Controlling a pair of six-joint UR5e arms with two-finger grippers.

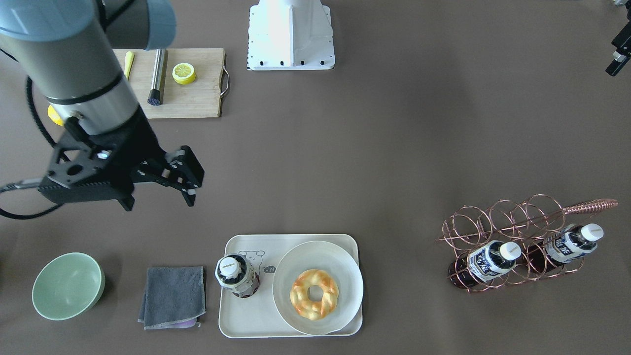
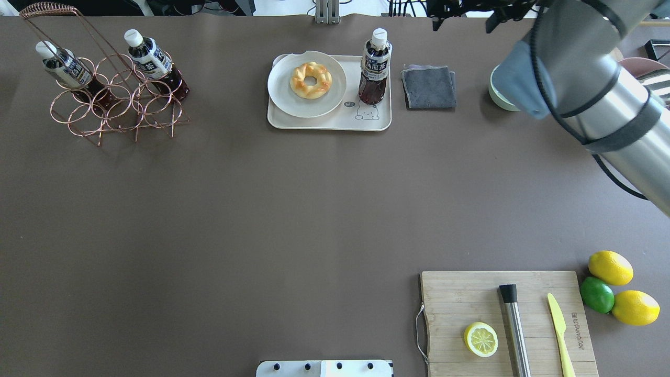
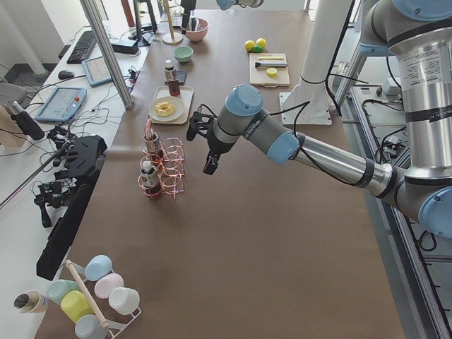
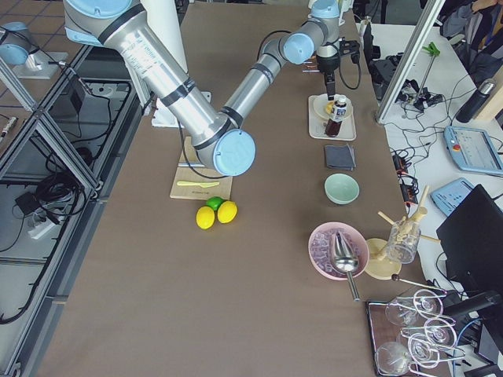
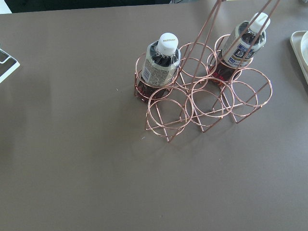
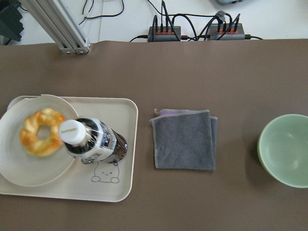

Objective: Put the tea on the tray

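Note:
The tea (image 1: 236,275) is a small bottle of dark liquid with a white cap. It stands upright and free on the cream tray (image 1: 246,320), beside the bear drawing, and nothing holds it. In the right wrist view the tea (image 6: 91,144) is seen from above on the tray (image 6: 120,192). My right gripper (image 1: 194,185) hangs open and empty, well clear of the bottle toward the robot's side. My left gripper (image 3: 201,148) hovers near the wire rack; it is open and empty.
A white plate (image 1: 345,276) with a donut (image 1: 314,294) fills the tray's other half. A grey cloth (image 1: 172,296) and a green bowl (image 1: 66,286) lie beside the tray. A copper wire rack (image 1: 498,222) holds two more bottles (image 5: 162,67). A cutting board (image 2: 471,298) carries a lemon half and a knife.

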